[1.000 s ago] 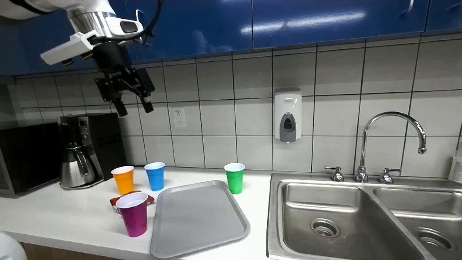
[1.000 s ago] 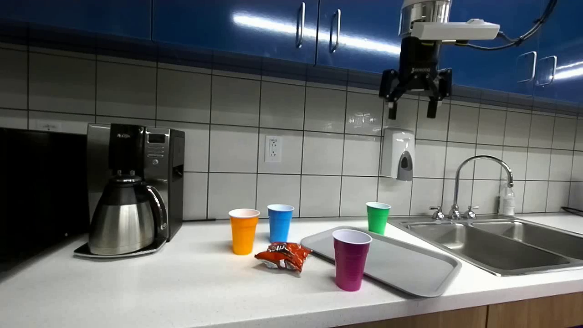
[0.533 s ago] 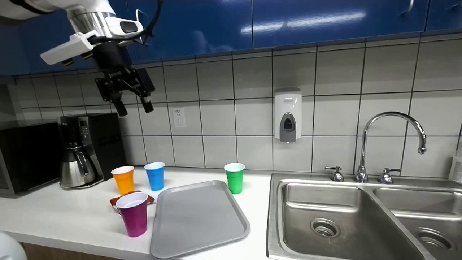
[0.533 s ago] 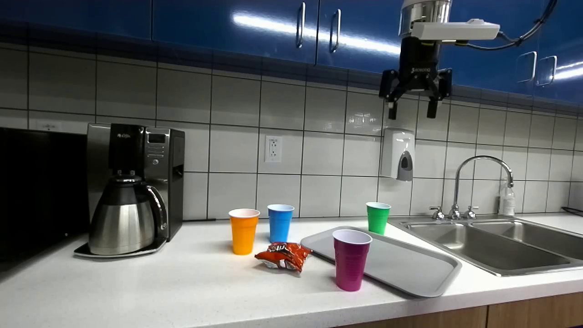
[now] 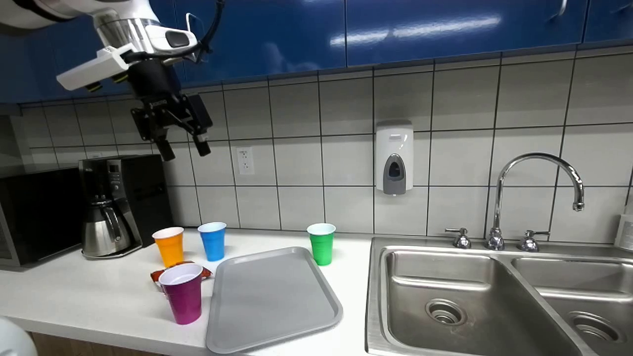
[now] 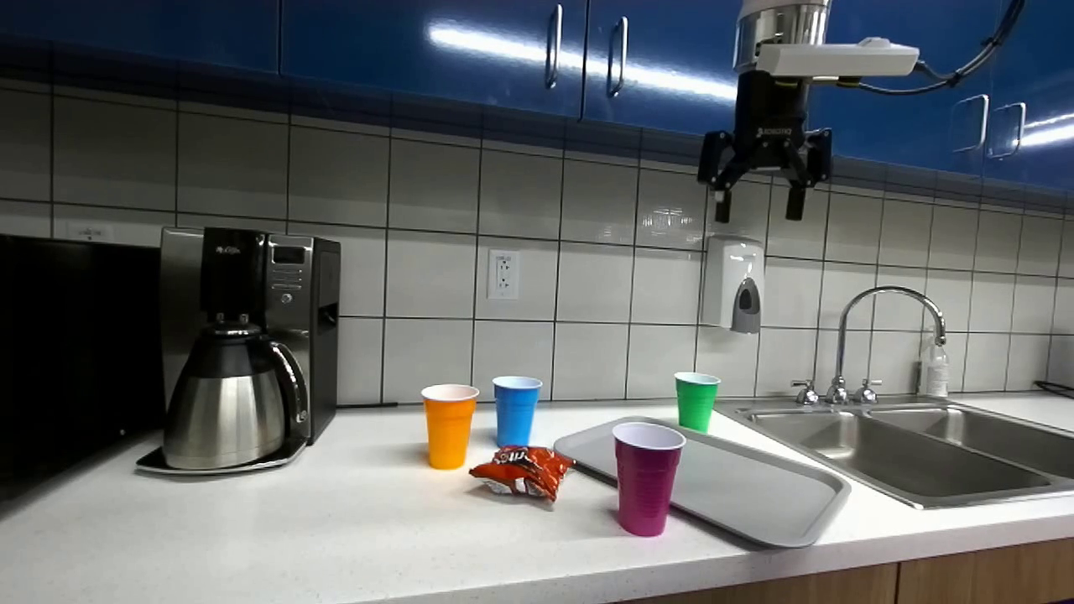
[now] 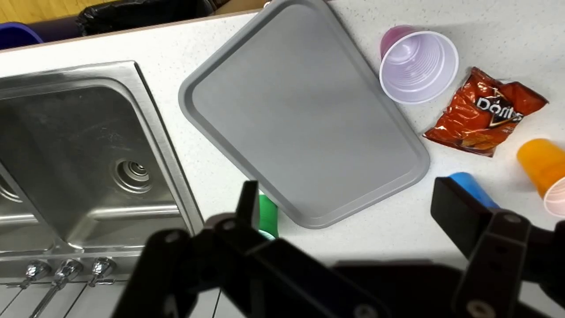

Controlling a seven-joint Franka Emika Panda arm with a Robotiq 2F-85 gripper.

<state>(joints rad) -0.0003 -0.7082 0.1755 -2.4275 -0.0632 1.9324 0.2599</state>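
Purple cup (image 6: 646, 491) could be tipped if clipped by gripper (image 6: 759, 205) — prob. light, stood nr edge of counter (image 6: 336, 524). Seen empty in wrist view, bare tray (image 7: 304, 110) just beside; orange cup (image 6: 448, 432), blue cup (image 6: 515, 415) & green cup (image 6: 696, 407) not fully seen into, chip bag (image 7: 485, 112) contents hidden. Fingers held apart up high — nothing gripped.

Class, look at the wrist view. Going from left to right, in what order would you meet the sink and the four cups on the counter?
Steel sink → green cup → purple cup → blue cup → orange cup.
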